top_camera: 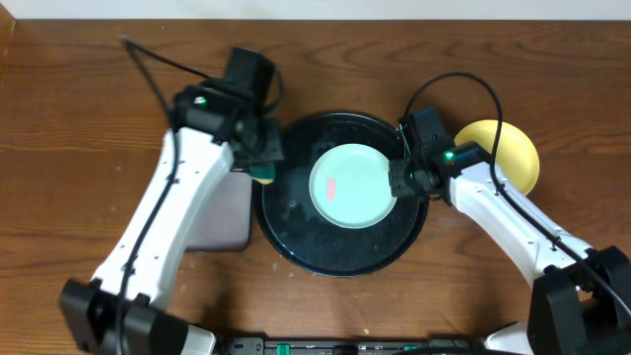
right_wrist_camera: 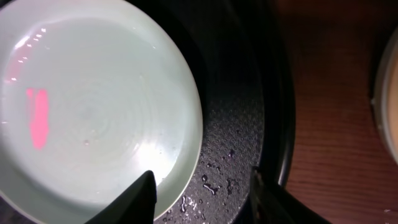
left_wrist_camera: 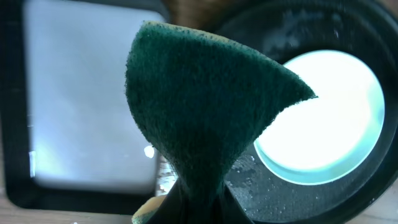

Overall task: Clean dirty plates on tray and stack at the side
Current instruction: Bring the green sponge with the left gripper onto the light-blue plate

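Note:
A mint-teal plate (top_camera: pixel 353 185) with a pink smear (top_camera: pixel 332 187) lies in the round black tray (top_camera: pixel 296 237). My left gripper (top_camera: pixel 262 161) is shut on a dark green sponge (left_wrist_camera: pixel 205 106) and hangs over the tray's left rim, beside the plate (left_wrist_camera: pixel 329 112). At the plate's right edge my right gripper (top_camera: pixel 402 177) stands open. In the right wrist view one of its fingers (right_wrist_camera: pixel 140 199) is over the plate (right_wrist_camera: pixel 93 106) and the other over the tray's rim (right_wrist_camera: pixel 277 124), with the plate's edge between them. A pale yellow plate (top_camera: pixel 505 153) rests on the table to the right of the tray.
A rectangular black-rimmed tray (top_camera: pixel 222 212) lies left of the round tray, under my left arm. Water drops (right_wrist_camera: pixel 214 180) speckle the round tray's floor. The table is brown wood (top_camera: pixel 79 148). A cable runs along my left arm.

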